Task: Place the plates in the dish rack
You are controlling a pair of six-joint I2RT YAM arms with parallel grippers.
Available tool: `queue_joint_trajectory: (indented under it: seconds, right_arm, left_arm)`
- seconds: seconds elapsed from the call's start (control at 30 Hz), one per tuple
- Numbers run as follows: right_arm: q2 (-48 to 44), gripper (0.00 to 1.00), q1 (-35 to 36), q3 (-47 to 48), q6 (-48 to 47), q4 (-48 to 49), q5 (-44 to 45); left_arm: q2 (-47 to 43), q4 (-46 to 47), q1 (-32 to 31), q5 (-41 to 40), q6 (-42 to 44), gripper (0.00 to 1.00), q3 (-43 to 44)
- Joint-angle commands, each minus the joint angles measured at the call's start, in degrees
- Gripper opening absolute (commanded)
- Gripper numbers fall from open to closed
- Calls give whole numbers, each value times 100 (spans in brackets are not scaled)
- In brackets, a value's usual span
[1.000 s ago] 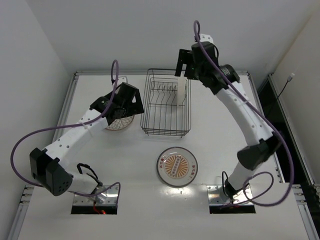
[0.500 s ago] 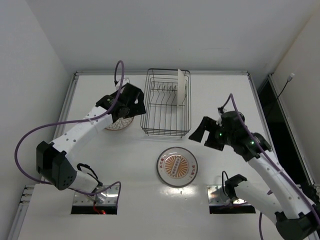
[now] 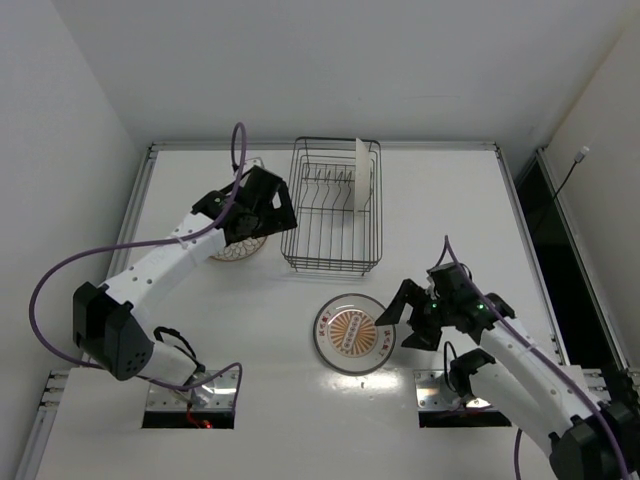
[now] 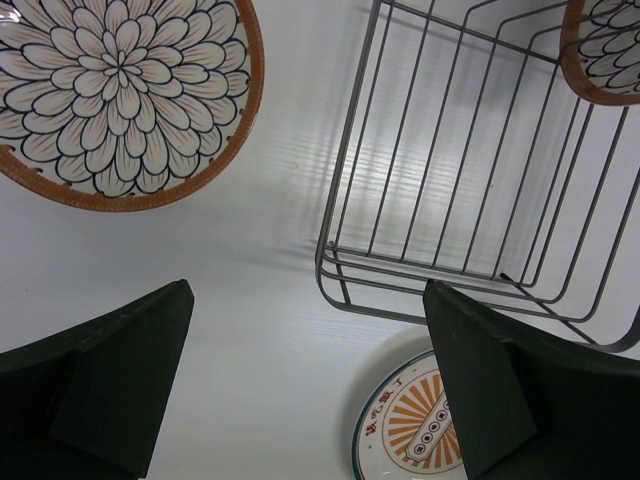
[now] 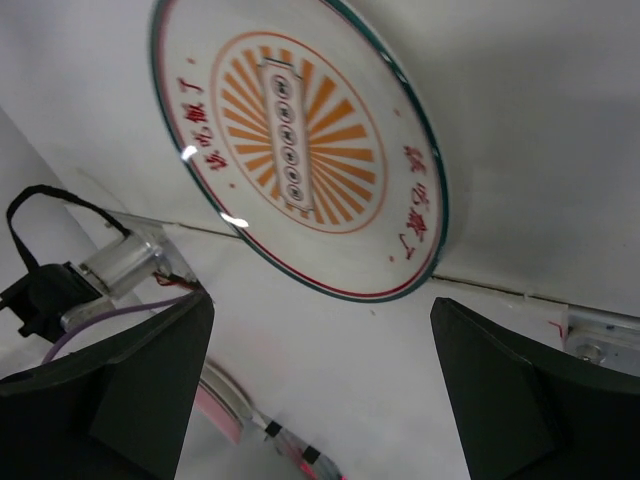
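Your right end effector [image 3: 403,323] is released beside the sunburst plate [image 3: 352,333] on the table [image 3: 450,220]; its red rim characters aren't legible. Your left end effector [image 4: 308,290], released too, hovers by the brown plate [image 4: 120,90]. A third plate [image 3: 357,175] stands in the rack [image 3: 333,262].

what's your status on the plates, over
Left gripper open by the brown-rimmed plate; right gripper open at the sunburst plate. Third plate upright in the dish rack, others flat on the table. Nothing blocking.

White table [image 3: 450,220]. Black wire dish rack [image 3: 330,267]. Flat plate [image 4: 120,90]: brown rim, white petals with dark outlines. Racked plate [image 4: 608,45]: same brown rim and petal pattern. Third plate [image 5: 300,140]: white, orange sunburst centre, red characters, dark green edge line.
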Motion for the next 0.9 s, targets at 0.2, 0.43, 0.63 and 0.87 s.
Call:
queue_joint_trajectory:
  seconds: [0.2, 0.43, 0.63, 0.87]
  right_arm:
    - [581, 88, -220, -236, 94, 503, -369]
    - [995, 88, -220, -990, 92, 1196, -281]
    - [802, 85, -220, -1800, 768, 2600, -492]
    - [1442, 59, -220, -2064, 779, 3315, -492]
  left_arm:
    - [-750, 190, -62, -141, 76, 99, -376]
    - [-1015, 242, -62, -194, 128, 99, -657]
    - [-1015, 295, -62, -79, 128, 99, -657]
    - [-1120, 295, -62, 26, 128, 99, -815]
